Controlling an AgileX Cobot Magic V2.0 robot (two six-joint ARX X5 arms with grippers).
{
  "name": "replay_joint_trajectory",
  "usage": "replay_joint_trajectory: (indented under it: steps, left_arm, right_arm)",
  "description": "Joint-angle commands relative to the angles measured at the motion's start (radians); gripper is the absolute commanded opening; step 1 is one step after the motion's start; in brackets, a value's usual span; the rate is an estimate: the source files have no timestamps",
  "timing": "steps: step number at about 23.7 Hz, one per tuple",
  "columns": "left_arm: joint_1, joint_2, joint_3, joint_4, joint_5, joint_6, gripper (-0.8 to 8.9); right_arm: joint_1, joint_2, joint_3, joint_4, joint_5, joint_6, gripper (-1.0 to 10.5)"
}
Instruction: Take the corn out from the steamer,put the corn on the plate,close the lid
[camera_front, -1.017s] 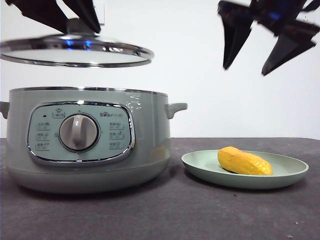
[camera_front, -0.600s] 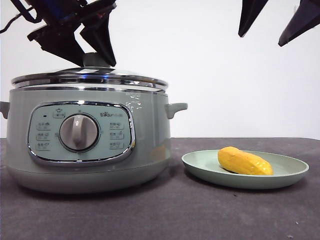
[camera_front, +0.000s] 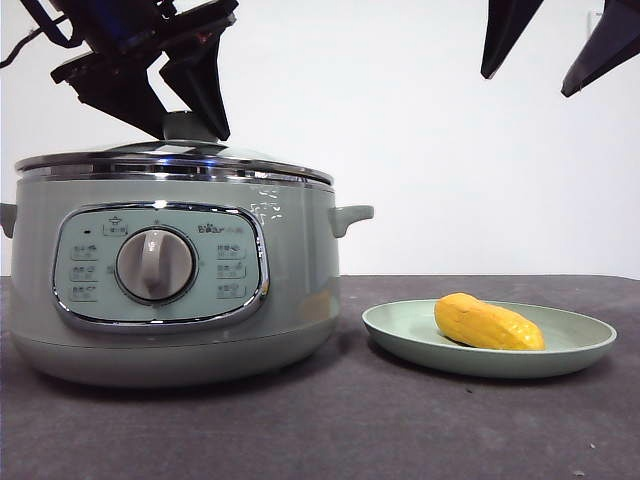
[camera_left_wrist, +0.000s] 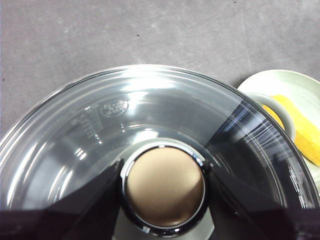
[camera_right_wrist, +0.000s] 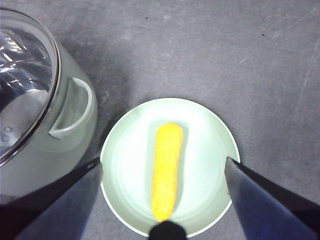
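The glass lid rests on the rim of the pale green steamer. My left gripper reaches down from above, shut on the lid's knob, with a jaw pressed against each side in the left wrist view. The yellow corn lies on its side in the pale green plate, to the right of the steamer. High above the plate, my right gripper hangs open and holds nothing. In the right wrist view the corn lies between its spread jaws, far below them.
A side handle juts from the steamer toward the plate, with a small gap between pot and plate. Dark grey tabletop stretches in front of both. A white wall stands behind.
The lid came down from well above the steamer onto its rim, carried by my left gripper. My right gripper rose higher toward the top right corner.
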Motion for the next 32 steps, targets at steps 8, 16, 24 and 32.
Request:
replay_joint_trajectory:
  steps: [8, 16, 24, 32]
  left_arm:
    - [-0.011, 0.002, 0.008, -0.028, -0.011, 0.009, 3.7]
    - [-0.011, -0.041, 0.008, 0.008, -0.016, 0.005, 5.03]
    - [-0.017, -0.331, 0.008, -0.119, -0.015, 0.041, 0.76]
    - [-0.084, -0.612, -0.15, -0.111, -0.156, 0.06, -0.09]
  right_arm:
    - [0.0, -0.002, -0.005, 0.002, 0.002, 0.009, 4.1]
    - [0.0, -0.005, -0.005, 0.0, 0.002, 0.001, 4.1]
    - [0.002, -0.14, -0.022, 0.017, -0.006, -0.045, 2.4]
    - [0.002, -0.476, -0.328, 0.255, 0.002, -0.054, -0.1]
